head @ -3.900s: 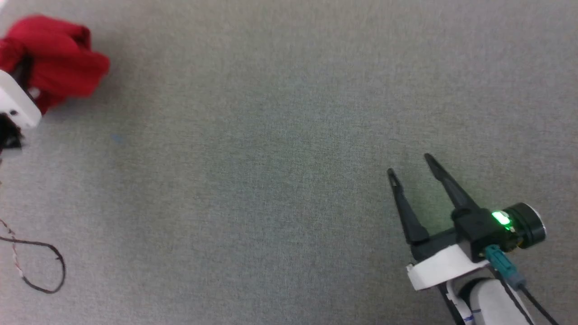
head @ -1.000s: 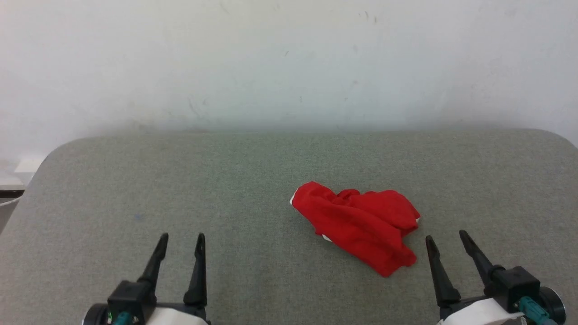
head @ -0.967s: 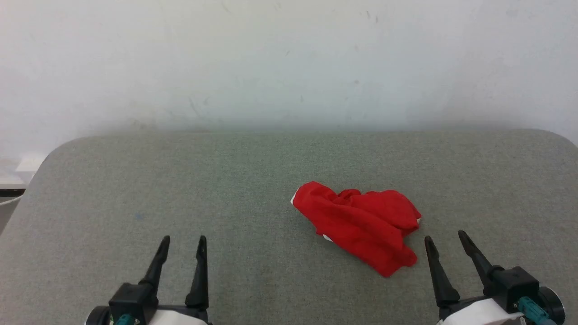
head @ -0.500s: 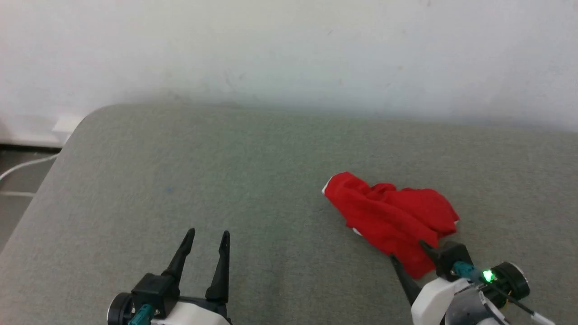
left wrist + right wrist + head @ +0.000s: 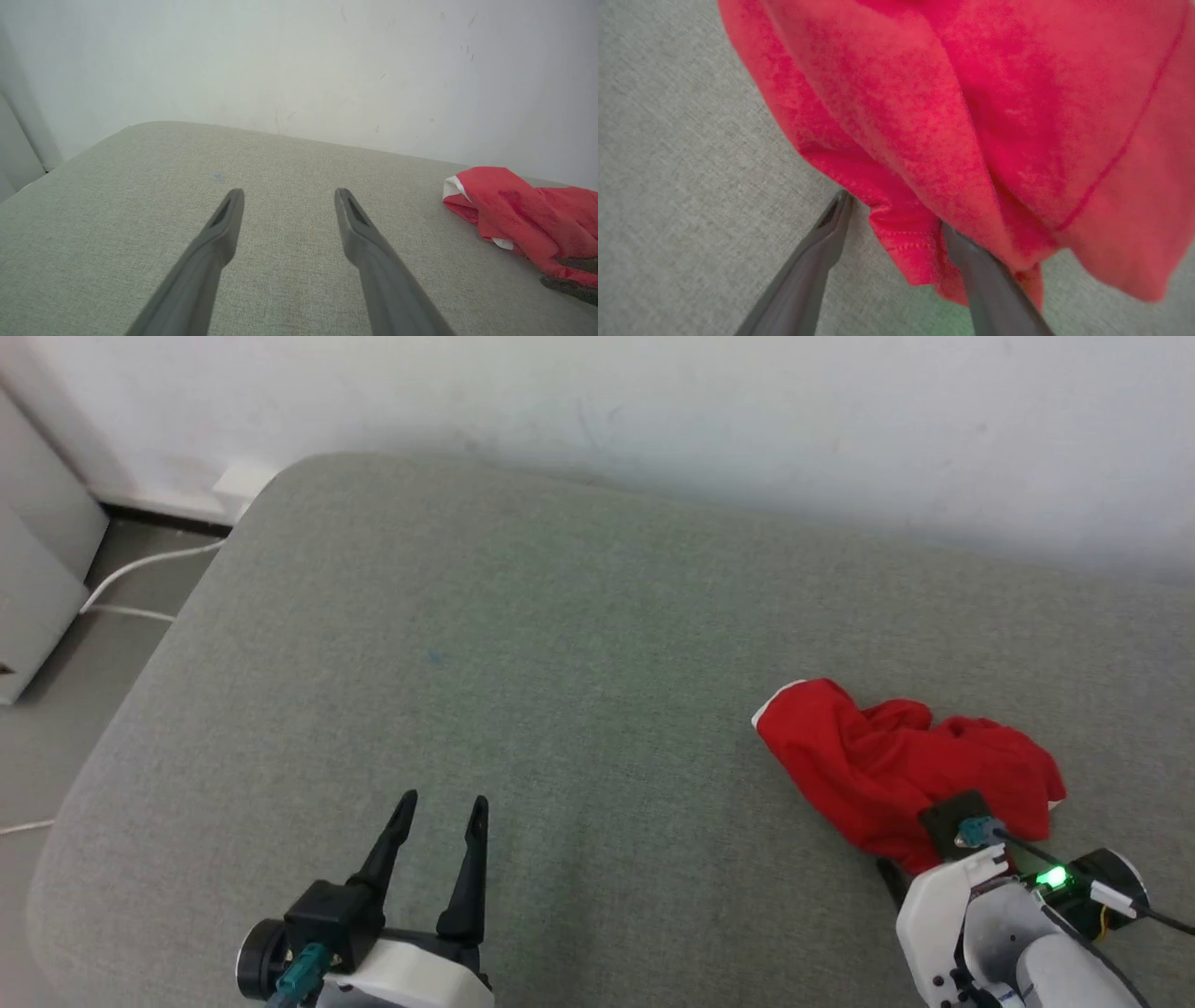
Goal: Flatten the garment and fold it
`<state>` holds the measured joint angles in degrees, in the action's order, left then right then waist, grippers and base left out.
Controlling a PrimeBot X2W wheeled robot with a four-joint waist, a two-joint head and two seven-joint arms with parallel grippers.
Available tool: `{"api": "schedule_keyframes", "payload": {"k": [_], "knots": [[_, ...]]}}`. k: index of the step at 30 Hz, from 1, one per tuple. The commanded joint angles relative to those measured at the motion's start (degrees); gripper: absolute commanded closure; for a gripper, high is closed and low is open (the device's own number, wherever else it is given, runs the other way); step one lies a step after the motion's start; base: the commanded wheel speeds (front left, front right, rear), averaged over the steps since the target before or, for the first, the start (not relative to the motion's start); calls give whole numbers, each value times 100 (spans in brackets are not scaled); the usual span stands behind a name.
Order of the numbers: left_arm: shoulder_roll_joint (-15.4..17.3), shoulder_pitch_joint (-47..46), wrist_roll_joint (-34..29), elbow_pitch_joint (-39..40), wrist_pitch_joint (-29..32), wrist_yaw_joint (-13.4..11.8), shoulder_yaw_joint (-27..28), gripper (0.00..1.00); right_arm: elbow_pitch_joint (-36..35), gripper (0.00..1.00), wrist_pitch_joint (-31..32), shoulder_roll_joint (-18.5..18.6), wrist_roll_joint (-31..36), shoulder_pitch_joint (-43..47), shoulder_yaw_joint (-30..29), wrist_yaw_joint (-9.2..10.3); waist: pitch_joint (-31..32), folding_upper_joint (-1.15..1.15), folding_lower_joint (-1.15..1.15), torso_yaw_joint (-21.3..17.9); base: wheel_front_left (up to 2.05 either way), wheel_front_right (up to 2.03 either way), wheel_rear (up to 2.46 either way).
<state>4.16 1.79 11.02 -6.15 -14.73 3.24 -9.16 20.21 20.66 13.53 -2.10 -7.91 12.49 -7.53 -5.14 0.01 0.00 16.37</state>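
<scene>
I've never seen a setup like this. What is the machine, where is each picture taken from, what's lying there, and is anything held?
This is a two-armed robot; each arm ends in a gripper with two long dark fingers. The wide picture comes from a camera on its head, looking down at a grey padded surface beside a white wall. The other two come from wrist cameras, looking along each gripper's fingers. A crumpled red garment with white trim lies on the surface. The left gripper hangs open over bare surface, apart from the garment. The right gripper is open, fingers either side of a hemmed fold, one tip under the cloth. Nothing is gripped yet.
</scene>
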Motion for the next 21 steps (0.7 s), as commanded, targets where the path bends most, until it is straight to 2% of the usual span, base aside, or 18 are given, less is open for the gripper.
{"api": "schedule_keyframes", "payload": {"k": [1,2,7,11,16,21], "knots": [[-29,-60,-48,-31,-27,55,48,0,201,80,79,-29,-30,44,68,4,-127,-1,0,134,0,0,0],[-38,-50,-61,-50,-27,65,70,0,221,100,44,-47,-58,46,93,4,-108,-1,0,113,0,0,0],[-72,41,-116,-130,-27,122,133,0,94,100,-156,-148,-191,159,78,4,107,-1,0,-170,0,0,0],[-87,114,-154,-166,-27,163,174,0,-433,100,-160,-142,-322,433,13,4,305,-1,0,-523,0,0,0],[-101,152,-178,-188,-27,208,212,0,-1361,100,422,188,-532,986,-151,4,478,-1,0,-1005,0,0,0],[-113,107,-186,-188,-27,240,177,0,-2060,100,1138,451,-543,1536,-872,4,493,-1,0,-1316,0,0,0]]}}
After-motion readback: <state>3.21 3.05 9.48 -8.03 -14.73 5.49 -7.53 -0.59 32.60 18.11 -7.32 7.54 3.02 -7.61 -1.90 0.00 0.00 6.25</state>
